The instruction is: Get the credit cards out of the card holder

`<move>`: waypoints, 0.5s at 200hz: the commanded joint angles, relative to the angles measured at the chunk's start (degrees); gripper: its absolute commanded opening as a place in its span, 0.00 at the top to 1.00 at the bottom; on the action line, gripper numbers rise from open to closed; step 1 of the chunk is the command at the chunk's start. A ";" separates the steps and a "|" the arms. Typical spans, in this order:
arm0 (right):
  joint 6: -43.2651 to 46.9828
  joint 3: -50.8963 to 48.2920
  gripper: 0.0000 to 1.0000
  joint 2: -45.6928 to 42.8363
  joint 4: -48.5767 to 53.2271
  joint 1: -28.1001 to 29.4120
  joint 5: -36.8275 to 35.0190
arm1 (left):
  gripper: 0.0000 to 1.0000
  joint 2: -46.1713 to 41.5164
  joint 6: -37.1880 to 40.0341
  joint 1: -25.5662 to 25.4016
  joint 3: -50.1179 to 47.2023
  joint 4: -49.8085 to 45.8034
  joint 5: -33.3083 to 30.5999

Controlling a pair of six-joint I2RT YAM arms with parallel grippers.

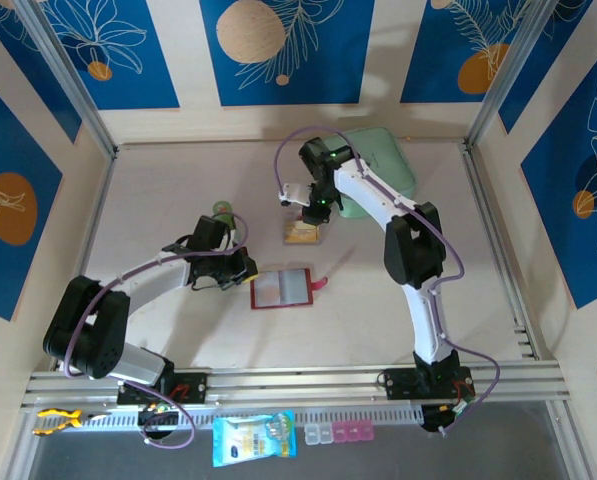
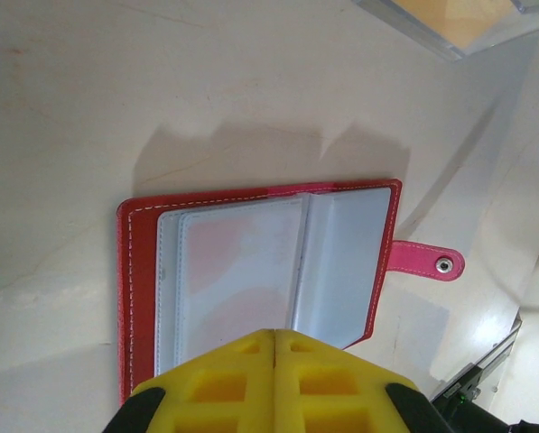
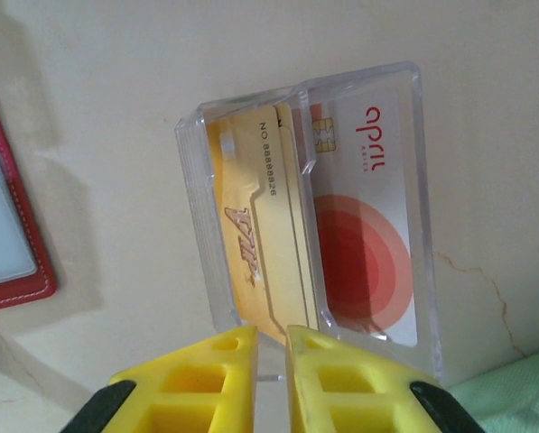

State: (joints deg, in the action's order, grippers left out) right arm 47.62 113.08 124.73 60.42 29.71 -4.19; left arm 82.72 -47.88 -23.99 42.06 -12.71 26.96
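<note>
The dark red card holder (image 1: 280, 288) lies open on the table, its pale clear sleeves (image 2: 251, 262) face up and its pink snap tab (image 2: 427, 262) sticking out to the right. My left gripper (image 2: 275, 332) is shut with nothing in it, just above the holder's back left corner. Credit cards sit in a clear plastic tray (image 3: 427, 225): tan-gold ones (image 3: 255, 234) and a white one with red circles (image 3: 364, 234). My right gripper (image 3: 271, 329) hovers at the tray's right end (image 1: 313, 212). Its jaws stand slightly apart, with a gold card's corner right at the tips.
A mint-green zip pouch (image 1: 383, 165) lies at the back right, close behind the right arm, and its edge shows in the right wrist view (image 3: 513, 397). A small green object (image 1: 222, 209) sits beside the left arm. The clear tray (image 1: 303, 232) stands just beyond the card holder.
</note>
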 commanded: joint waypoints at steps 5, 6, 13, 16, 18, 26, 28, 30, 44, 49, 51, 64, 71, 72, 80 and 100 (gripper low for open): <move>-11.26 -5.10 0.82 -6.55 -5.04 1.19 3.86 | 0.94 -0.79 1.69 0.75 -0.02 -1.42 -0.59; -11.68 -5.35 0.82 -6.71 -5.27 1.21 3.93 | 0.94 -0.84 1.71 0.77 -0.08 -1.43 -0.59; -15.39 -7.33 0.82 -7.99 -6.94 1.66 4.70 | 0.94 -1.02 1.87 0.78 -0.45 -1.32 -0.86; -17.09 -8.25 0.82 -8.58 -7.59 1.81 5.12 | 0.94 -1.18 1.88 0.78 -0.67 -1.23 -0.93; -18.05 -8.82 0.82 -8.92 -8.24 1.96 5.34 | 0.94 -1.27 1.95 0.78 -0.78 -1.17 -0.94; -22.95 -11.62 0.82 -10.61 -11.03 2.58 5.88 | 0.94 -1.60 2.17 0.78 -1.29 -1.16 -1.48; -24.66 -12.43 0.82 -11.05 -11.75 2.79 5.75 | 0.94 -1.71 2.24 0.78 -1.33 -1.24 -1.72; -26.03 -13.10 0.82 -11.41 -12.57 3.07 5.59 | 0.94 -1.86 2.43 0.74 -1.40 -1.54 -2.02; -37.58 -18.47 0.82 -14.45 -17.82 4.72 5.04 | 0.94 -2.80 3.68 0.72 -1.76 -3.10 -3.98; -41.33 -20.65 0.82 -15.55 -19.74 5.43 5.50 | 0.94 -3.19 4.06 0.66 -1.96 -3.41 -4.48; -42.92 -21.63 0.82 -16.00 -20.57 5.68 5.66 | 0.94 -3.33 4.16 0.75 -2.09 -3.49 -4.66; -51.38 -26.96 0.82 -18.73 -25.06 7.51 7.06 | 0.94 -4.09 4.53 0.68 -2.96 -3.49 -5.16; -55.78 -29.41 0.82 -20.02 -27.10 8.63 6.84 | 0.95 -4.51 4.46 0.70 -3.48 -3.12 -4.94; -56.45 -29.85 0.82 -20.21 -27.28 8.79 6.74 | 0.95 -4.50 4.46 0.70 -3.52 -3.12 -4.87; -60.53 -32.09 0.82 -21.46 -28.85 9.87 6.79 | 0.95 -4.76 4.18 0.61 -4.18 -2.47 -4.28; -69.57 -35.74 0.82 -23.45 -30.62 12.31 4.75 | 0.96 -5.19 3.84 0.47 -6.00 -0.29 -2.90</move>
State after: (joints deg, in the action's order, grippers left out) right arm -3.01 80.90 104.40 36.34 39.59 0.21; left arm 78.74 -44.86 -23.99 38.26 -14.13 23.53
